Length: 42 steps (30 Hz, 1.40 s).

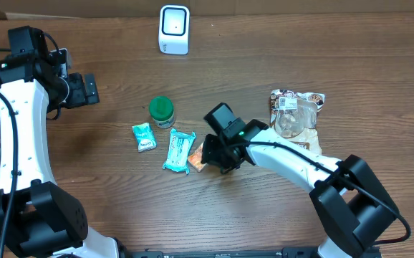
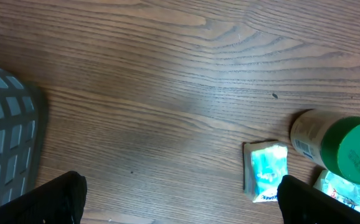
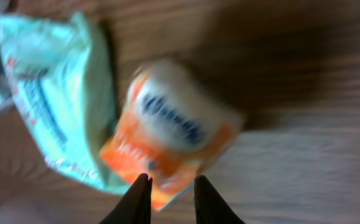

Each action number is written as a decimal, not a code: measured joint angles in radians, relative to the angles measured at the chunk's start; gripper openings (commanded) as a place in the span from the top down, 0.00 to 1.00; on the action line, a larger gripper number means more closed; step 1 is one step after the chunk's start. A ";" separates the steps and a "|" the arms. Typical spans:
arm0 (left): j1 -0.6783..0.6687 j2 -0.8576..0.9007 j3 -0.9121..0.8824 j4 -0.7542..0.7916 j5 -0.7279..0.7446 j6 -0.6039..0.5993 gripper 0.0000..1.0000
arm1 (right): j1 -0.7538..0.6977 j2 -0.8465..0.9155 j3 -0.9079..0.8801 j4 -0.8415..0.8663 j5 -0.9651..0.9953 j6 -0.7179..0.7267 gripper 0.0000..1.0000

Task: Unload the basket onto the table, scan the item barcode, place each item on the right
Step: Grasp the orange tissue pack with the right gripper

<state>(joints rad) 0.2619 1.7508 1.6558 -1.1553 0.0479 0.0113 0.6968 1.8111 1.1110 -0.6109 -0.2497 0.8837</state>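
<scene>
Right wrist view shows the orange packet (image 3: pixel 174 140) lying on the table (image 3: pixel 304 168), blurred, its near corner between the fingers of the right pincer (image 3: pixel 171 182), which is slightly open and opening. Overhead, the packet sits mid-table, just right of a teal pouch (image 1: pixel 179 149) and mostly hidden under that pincer. The white scanner (image 1: pixel 174 29) stands well apart at the far edge, and I judge the packet is being released beside the teal pouch. The left pincer (image 1: pixel 87 89) hangs released at far left, holding nothing.
</scene>
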 measured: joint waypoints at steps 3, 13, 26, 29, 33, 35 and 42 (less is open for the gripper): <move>0.000 0.000 0.000 0.000 0.000 0.000 0.00 | -0.022 0.000 0.000 -0.002 0.026 0.008 0.71; 0.000 0.000 0.000 0.000 0.000 0.000 0.01 | -0.024 0.000 -0.048 0.062 0.045 0.066 0.78; 0.000 0.000 0.000 0.000 0.000 0.000 0.00 | -0.024 0.001 -0.052 0.142 0.070 0.056 0.96; 0.000 0.000 0.000 0.000 0.000 0.000 0.00 | -0.031 0.001 -0.049 0.155 0.066 -0.024 0.96; 0.000 0.000 0.000 0.000 0.000 0.000 0.00 | -0.084 0.011 -0.008 0.171 0.032 -0.247 0.96; 0.000 0.000 0.000 0.000 0.000 0.000 0.00 | -0.121 0.012 0.014 0.183 0.023 -0.352 0.96; 0.000 0.000 0.000 0.000 0.000 0.000 0.00 | -0.227 0.013 0.028 0.176 -0.043 -0.538 0.56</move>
<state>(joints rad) 0.2619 1.7508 1.6558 -1.1553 0.0475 0.0113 0.4694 1.8236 1.1393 -0.4347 -0.2928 0.3458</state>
